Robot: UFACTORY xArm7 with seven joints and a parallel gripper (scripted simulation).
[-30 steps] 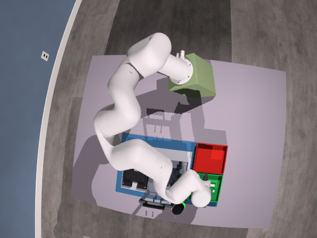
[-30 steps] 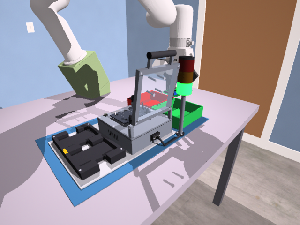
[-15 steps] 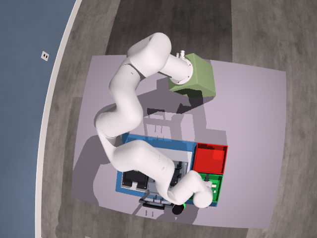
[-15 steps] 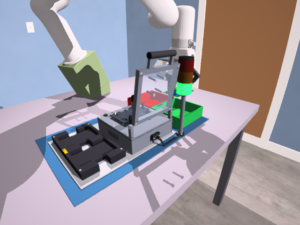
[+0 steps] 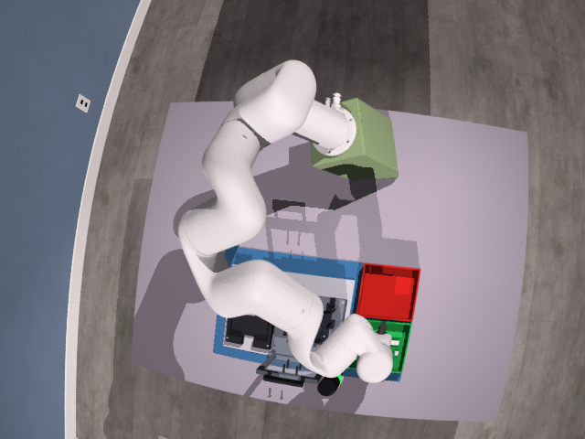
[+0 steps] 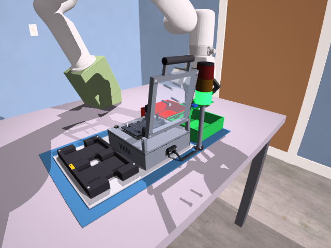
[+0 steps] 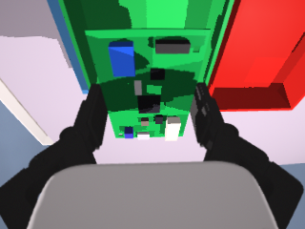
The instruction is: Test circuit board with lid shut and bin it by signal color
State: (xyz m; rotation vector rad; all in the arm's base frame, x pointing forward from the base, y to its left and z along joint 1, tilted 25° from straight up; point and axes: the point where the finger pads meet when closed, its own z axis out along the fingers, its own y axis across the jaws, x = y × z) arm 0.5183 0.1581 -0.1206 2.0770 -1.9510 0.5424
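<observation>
A pale lilac desk [image 6: 240, 125] on dark legs carries a blue bench mat [image 6: 66, 197] laid flat across its near half. On the mat rest a light base sheet bearing the black tray [image 6: 93, 165], the grey tester [image 6: 149, 144] with its lid raised, the signal tower's foot [image 6: 199, 146], and the green bin [image 6: 213, 122] with the red bin [image 5: 388, 292] just beside it, touching. Directly on the desk, well apart from the mat, stands the arm's olive-green pedestal [image 6: 106, 93]
</observation>
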